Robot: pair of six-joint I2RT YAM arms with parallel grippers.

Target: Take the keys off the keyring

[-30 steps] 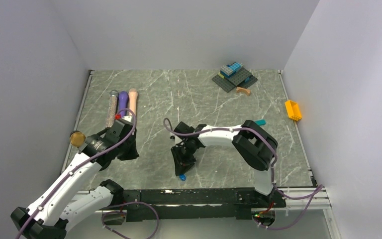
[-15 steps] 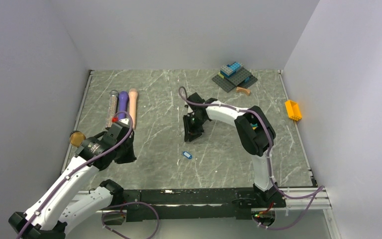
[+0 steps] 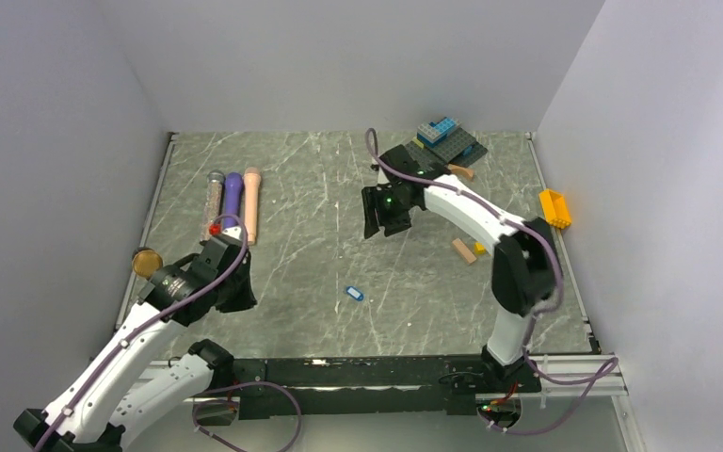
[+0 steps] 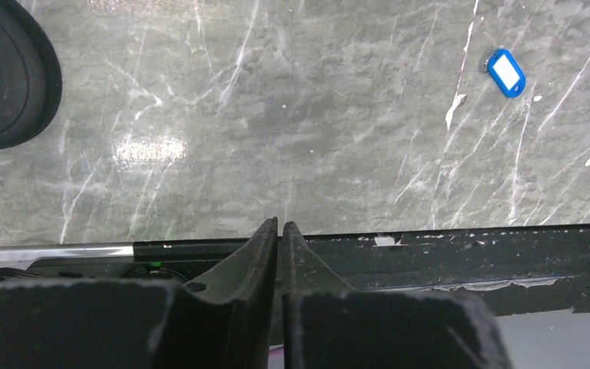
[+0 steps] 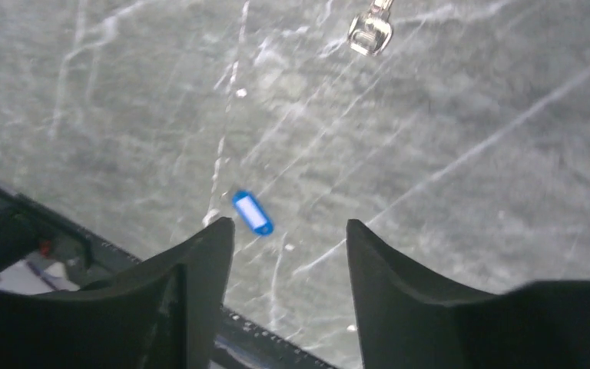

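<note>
The key tag, a tiny blue oval piece (image 3: 355, 294) with a pale middle, lies flat on the marble table near the front centre. It also shows in the left wrist view (image 4: 505, 72) and the right wrist view (image 5: 252, 213). The key, a small shiny silvery metal piece (image 5: 370, 32), lies apart from it at the top of the right wrist view, blurred. I cannot make it out from above. My right gripper (image 3: 383, 218) is open and empty (image 5: 288, 227), raised over the table's far middle. My left gripper (image 3: 235, 292) is shut and empty (image 4: 280, 225) at the front left.
A grey brick plate with blue bricks (image 3: 444, 146) and a tan arch (image 3: 461, 170) sit at the back right. A yellow brick (image 3: 554, 207) is at the right edge, a tan block (image 3: 463, 250) right of centre. Three tubes (image 3: 232, 202) and a gold disc (image 3: 145, 261) lie at the left.
My right gripper has risen from the front centre and swung to the far middle, leaving the blue piece lying slightly farther from the front edge. The left arm has barely shifted.
</note>
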